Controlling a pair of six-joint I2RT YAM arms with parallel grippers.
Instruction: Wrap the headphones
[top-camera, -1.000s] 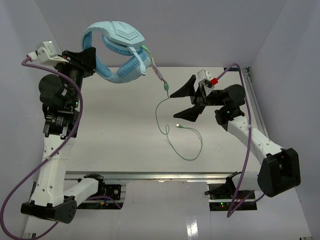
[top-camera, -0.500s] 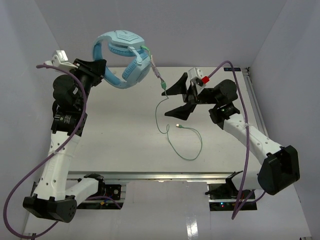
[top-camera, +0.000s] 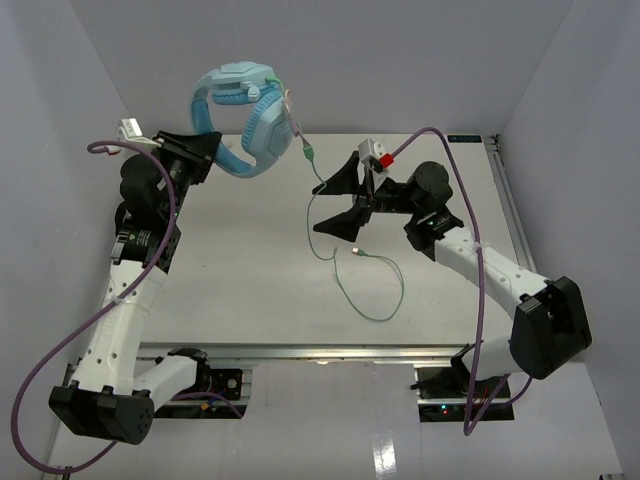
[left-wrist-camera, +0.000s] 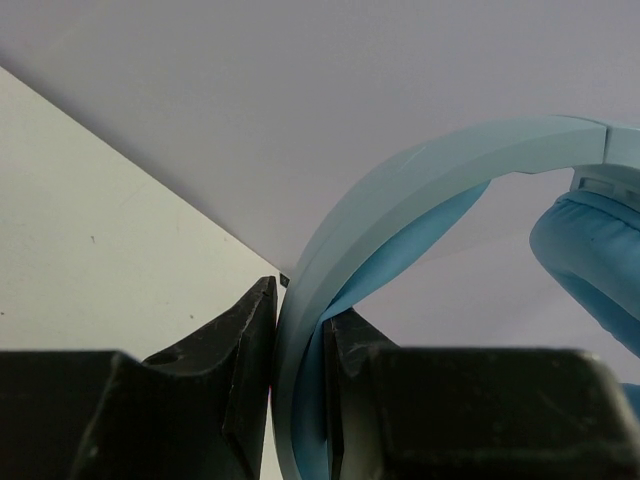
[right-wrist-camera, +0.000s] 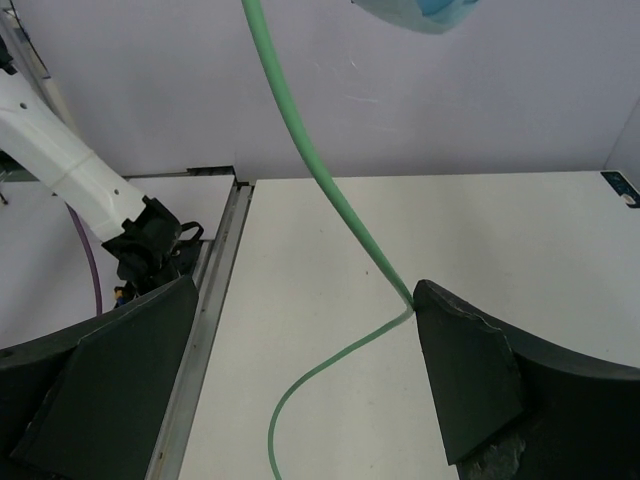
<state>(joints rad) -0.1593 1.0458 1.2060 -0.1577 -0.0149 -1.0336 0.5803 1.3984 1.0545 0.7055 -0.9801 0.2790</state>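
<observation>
The light blue headphones (top-camera: 244, 115) hang in the air at the back left, held up by their headband (left-wrist-camera: 420, 190). My left gripper (top-camera: 207, 146) is shut on the headband, one finger on each side. The pale-green cord (top-camera: 345, 265) drops from the earcup, passes between the fingers of my right gripper (top-camera: 330, 200) and loops on the white table (top-camera: 240, 270). My right gripper is open wide; in the right wrist view the cord (right-wrist-camera: 330, 190) touches the tip of the right finger (right-wrist-camera: 470, 370). The cord's plug (top-camera: 357, 250) lies on the table.
Purple robot cables (top-camera: 135, 280) run along both arms. A metal rail (right-wrist-camera: 205, 330) edges the table, with the left arm's base beyond it. Grey walls close in the back and sides.
My left arm has swung the headphones to the right and turned them. My right gripper has moved left toward the hanging cord, which now lies between its open fingers.
</observation>
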